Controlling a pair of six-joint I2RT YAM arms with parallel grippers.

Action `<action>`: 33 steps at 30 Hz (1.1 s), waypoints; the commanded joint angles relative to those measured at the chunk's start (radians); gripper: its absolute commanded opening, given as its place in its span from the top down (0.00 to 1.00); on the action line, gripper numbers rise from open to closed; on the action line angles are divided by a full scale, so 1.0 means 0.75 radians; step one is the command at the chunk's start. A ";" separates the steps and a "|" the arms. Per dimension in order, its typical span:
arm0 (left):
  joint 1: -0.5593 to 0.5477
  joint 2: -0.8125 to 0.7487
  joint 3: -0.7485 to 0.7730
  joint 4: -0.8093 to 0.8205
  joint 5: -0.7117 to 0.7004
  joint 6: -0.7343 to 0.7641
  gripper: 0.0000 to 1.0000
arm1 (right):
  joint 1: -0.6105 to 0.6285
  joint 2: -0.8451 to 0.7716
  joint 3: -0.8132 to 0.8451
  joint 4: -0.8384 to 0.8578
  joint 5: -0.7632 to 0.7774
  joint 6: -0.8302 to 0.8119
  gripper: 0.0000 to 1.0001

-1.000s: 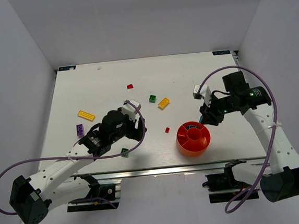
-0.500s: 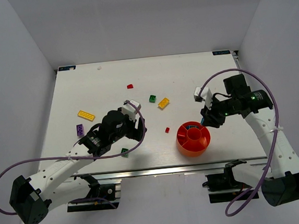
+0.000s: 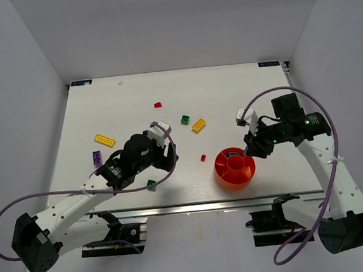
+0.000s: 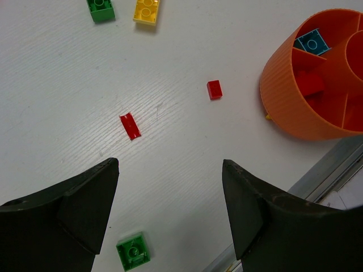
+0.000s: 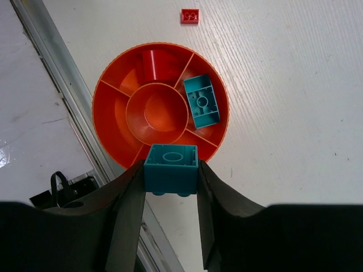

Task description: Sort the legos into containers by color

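Evidently the step in hand is a drop-off. Seen from above, the right hand (image 3: 252, 147) hangs at the far right rim of the orange tray (image 3: 227, 183), its arm bent in from the right and the wrist tipped down toward the tray. The left hand (image 3: 168, 151) hovers over the table (image 3: 102, 98) well to the tray's left, with loose legos scattered about: a yellow plate (image 3: 104, 140), a purple brick (image 3: 97, 158) and a green brick (image 3: 151, 185) among them. From the left wrist, the left hand (image 4: 169, 170) stands wide and empty, pointing down at the table; a flat red piece (image 4: 130, 126) lies just ahead of it and a small red brick (image 4: 214, 89) farther on, near the tray's ribbed wall. From the right wrist, the right hand (image 5: 170, 177) is drawn in narrow on a cyan brick (image 5: 171, 164), pinching its two sides, and holds it above the tray's near rim rather than squarely over any wedge. A second cyan brick (image 5: 202, 102) already lies in the wedge just beyond and to the right, and something red sits in the far wedge. The next move, as I judge it, calls for a small shift that way until the held brick clears the rim and the dividing wall, and only then a release, or the brick may land in the neighbouring wedge.
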 commanded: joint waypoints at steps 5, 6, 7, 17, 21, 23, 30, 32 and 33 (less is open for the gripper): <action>-0.005 -0.028 0.043 -0.001 0.031 0.002 0.17 | 0.002 -0.052 -0.049 0.032 0.022 0.024 1.00; -0.005 -0.026 0.043 0.003 0.031 0.002 0.17 | 0.000 -0.056 -0.057 0.036 0.024 0.026 1.00; -0.005 -0.026 0.043 0.004 0.033 0.002 0.17 | -0.002 -0.062 -0.064 0.040 0.026 0.028 1.00; -0.005 -0.026 0.045 -0.001 0.031 0.004 0.17 | 0.000 -0.101 -0.176 0.073 0.009 0.043 1.00; -0.005 -0.022 0.047 -0.001 0.033 0.004 0.17 | -0.002 -0.128 -0.201 0.073 0.009 0.049 1.00; -0.005 -0.022 0.045 -0.001 0.033 0.004 0.17 | -0.002 -0.138 -0.217 0.075 0.013 0.051 1.00; -0.005 -0.020 0.045 -0.001 0.035 0.006 0.17 | -0.002 -0.177 -0.270 0.071 0.015 0.057 1.00; -0.005 -0.018 0.047 -0.005 0.035 0.006 0.17 | 0.000 -0.179 -0.268 0.043 0.013 0.051 1.00; -0.005 -0.020 0.047 -0.005 0.035 0.006 0.17 | 0.002 -0.179 -0.266 0.028 0.009 0.041 1.00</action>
